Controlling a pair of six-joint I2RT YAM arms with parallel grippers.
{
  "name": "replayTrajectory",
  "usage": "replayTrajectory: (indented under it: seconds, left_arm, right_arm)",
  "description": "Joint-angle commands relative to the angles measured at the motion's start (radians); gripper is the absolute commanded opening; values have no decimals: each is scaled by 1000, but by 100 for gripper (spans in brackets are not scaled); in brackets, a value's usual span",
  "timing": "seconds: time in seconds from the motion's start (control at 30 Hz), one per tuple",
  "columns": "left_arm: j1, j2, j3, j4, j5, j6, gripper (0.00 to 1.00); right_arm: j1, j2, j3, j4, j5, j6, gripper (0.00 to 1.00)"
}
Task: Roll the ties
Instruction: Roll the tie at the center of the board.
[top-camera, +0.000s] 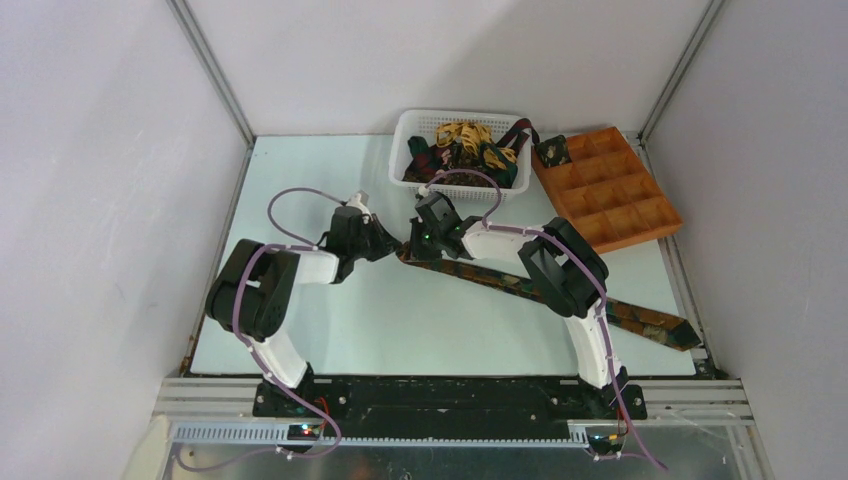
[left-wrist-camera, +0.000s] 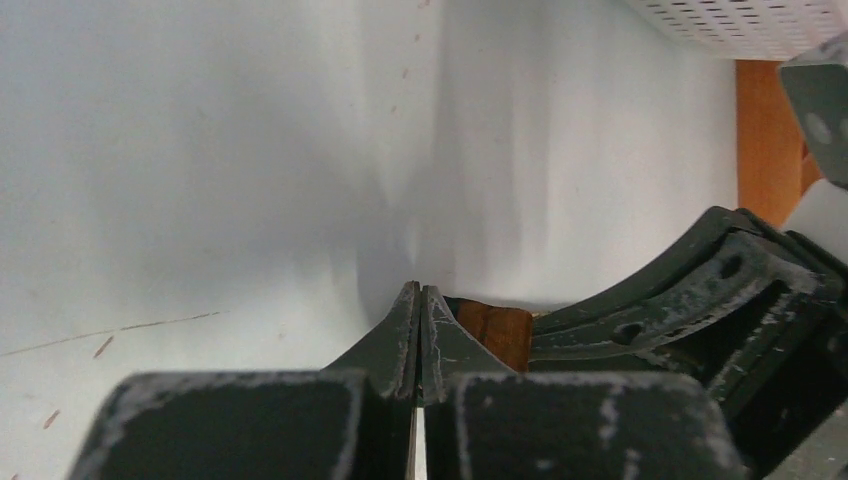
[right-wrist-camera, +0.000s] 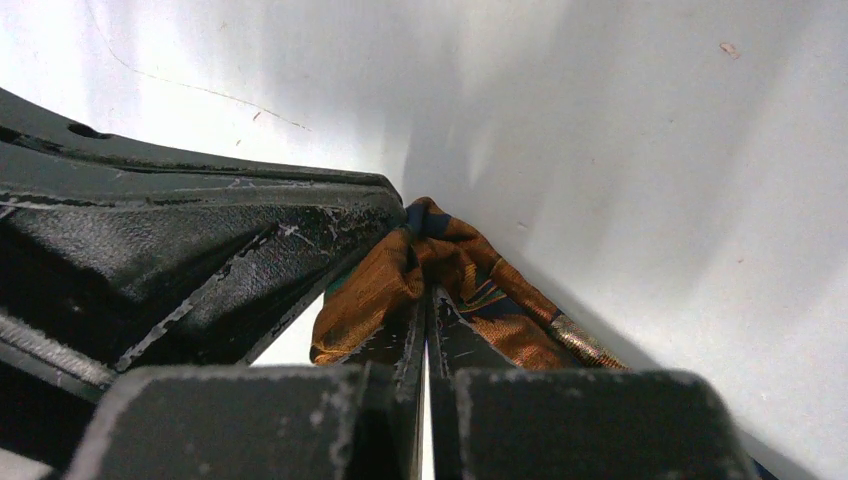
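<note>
Lying diagonally across the pale table (top-camera: 330, 330), a long dark tie (top-camera: 648, 322) patterned in green, brown and orange has its wide end near the right front corner. It stretches leftward to the middle of the table, where both arms meet tip to tip over its narrow end.

The right gripper (top-camera: 414, 244) is closed. Its wrist view shows the tie's end bunched into an orange fold, pinched at the fingertips (right-wrist-camera: 405, 345) with fabric spilling to either side. The left gripper (top-camera: 393, 244) faces it with its fingers (left-wrist-camera: 400, 335) pressed together. A bit of the tie shows just beside their tips, and whether they hold any of it cannot be told.

Farther back, a white basket (top-camera: 402, 145) holds a tangle of loose ties (top-camera: 465, 135), yellow-gold among dark ones. To its right sits an orange-brown compartment tray (top-camera: 610, 190), with one small dark rolled tie (top-camera: 551, 152) in its far-left compartment.
</note>
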Motion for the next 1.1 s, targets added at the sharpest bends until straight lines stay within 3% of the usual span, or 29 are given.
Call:
replayTrajectory:
  seconds: [0.0,0.63,1.07]
  left_arm:
    - [-18,-14,-8,74,72,-18,0]
    - [-66,18,-39,188,148,-95,0]
    - [-77,28,-57,221,150,-106,0]
  right_arm:
    - [-4,11,-7,15,21,7,0]
    - [-4,-25,-63,69,50,21,0]
    - [-12,-136,-164,159,96,23,2]
